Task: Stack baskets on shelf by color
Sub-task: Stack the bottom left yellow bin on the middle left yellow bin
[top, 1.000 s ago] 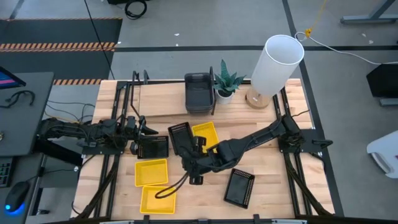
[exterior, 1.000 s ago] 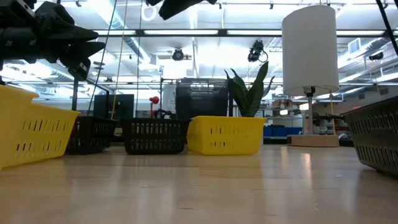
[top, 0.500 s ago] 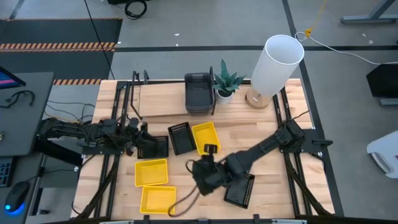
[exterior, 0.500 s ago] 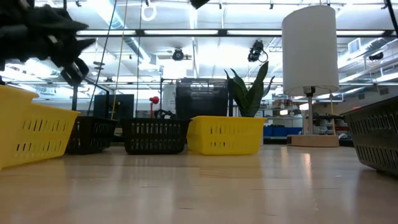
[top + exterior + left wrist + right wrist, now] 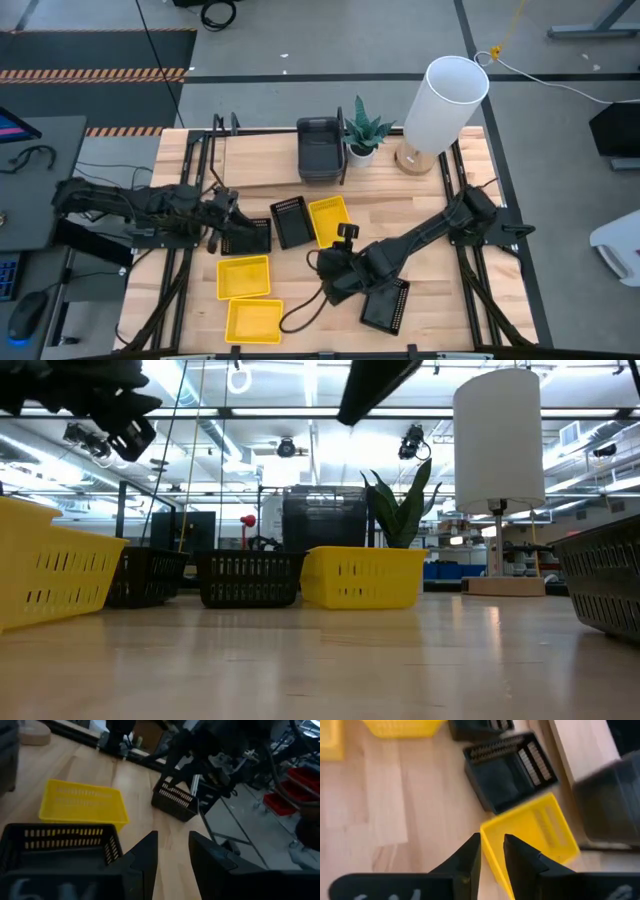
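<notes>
My right gripper (image 5: 343,245) hangs above the table, open by a narrow gap (image 5: 492,852), just near of a yellow basket (image 5: 330,220); that basket's corner (image 5: 485,827) shows beyond the fingertips. A black mesh basket (image 5: 290,221) stands beside the yellow one, and another (image 5: 385,305) lies under my right arm. My left gripper (image 5: 228,214) is raised beside a third black basket (image 5: 247,236), its fingers (image 5: 173,855) slightly apart with nothing between them. Two more yellow baskets (image 5: 243,277) (image 5: 253,320) rest flat at the near left. Dark grey baskets (image 5: 320,150) stand on the shelf (image 5: 260,165).
A white lamp (image 5: 445,100) and a potted plant (image 5: 362,135) stand at the far right of the table. The shelf's black frame uprights (image 5: 215,130) rise at the far left. Bare wood (image 5: 450,290) lies at the near right.
My right gripper has swung from over the black basket beside the yellow one toward the table's near edge and right, then come a little back toward the far edge. All baskets have stayed in place.
</notes>
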{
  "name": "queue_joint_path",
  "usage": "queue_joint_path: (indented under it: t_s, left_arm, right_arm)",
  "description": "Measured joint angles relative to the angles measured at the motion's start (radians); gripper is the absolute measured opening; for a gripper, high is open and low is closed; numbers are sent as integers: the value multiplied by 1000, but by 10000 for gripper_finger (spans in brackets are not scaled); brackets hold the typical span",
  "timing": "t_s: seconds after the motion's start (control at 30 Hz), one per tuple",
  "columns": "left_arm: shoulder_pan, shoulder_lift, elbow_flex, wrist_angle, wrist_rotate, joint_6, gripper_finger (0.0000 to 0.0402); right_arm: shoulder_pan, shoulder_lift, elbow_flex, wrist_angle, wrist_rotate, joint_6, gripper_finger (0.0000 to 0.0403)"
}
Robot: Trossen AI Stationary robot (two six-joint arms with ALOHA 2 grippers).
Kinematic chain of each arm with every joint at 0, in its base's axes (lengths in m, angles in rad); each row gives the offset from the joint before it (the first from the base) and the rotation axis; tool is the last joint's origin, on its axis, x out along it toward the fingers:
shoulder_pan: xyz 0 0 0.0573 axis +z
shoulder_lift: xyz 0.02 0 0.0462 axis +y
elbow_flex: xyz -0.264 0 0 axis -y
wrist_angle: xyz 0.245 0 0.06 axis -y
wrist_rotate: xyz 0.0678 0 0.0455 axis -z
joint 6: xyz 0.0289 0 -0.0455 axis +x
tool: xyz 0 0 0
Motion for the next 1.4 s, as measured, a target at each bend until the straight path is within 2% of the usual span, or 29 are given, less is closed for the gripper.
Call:
queue_joint_path:
  t_s: [0.3, 0.5, 0.63, 0.87, 1.03, 1.2, 1.4]
  left_arm:
    - [-122, 163, 72, -83, -7, -150, 117]
    - [-302, 281, 106, -119, -62, -295, 117]
    - [-421, 356, 148, -166, -128, -376, 116]
    - [-583, 512, 262, -179, -231, -476, 116]
    - [-702, 667, 374, -193, -289, -551, 116]
    - [-786, 848, 537, -196, -346, -597, 116]
    - [-820, 1050, 760, -321, -349, -598, 116]
  right_arm:
    - [-61, -217, -366, 460, -95, -222, 68]
    - [-88, -344, -591, 710, -111, -246, 68]
    - [-84, -403, -685, 777, -117, -199, 68]
    - [-55, -444, -736, 802, -118, -90, 68]
    - [-13, -440, -739, 813, -119, -60, 69]
    - [-5, -450, -731, 822, -119, -91, 69]
    - [-6, -451, -730, 847, -120, -117, 69]
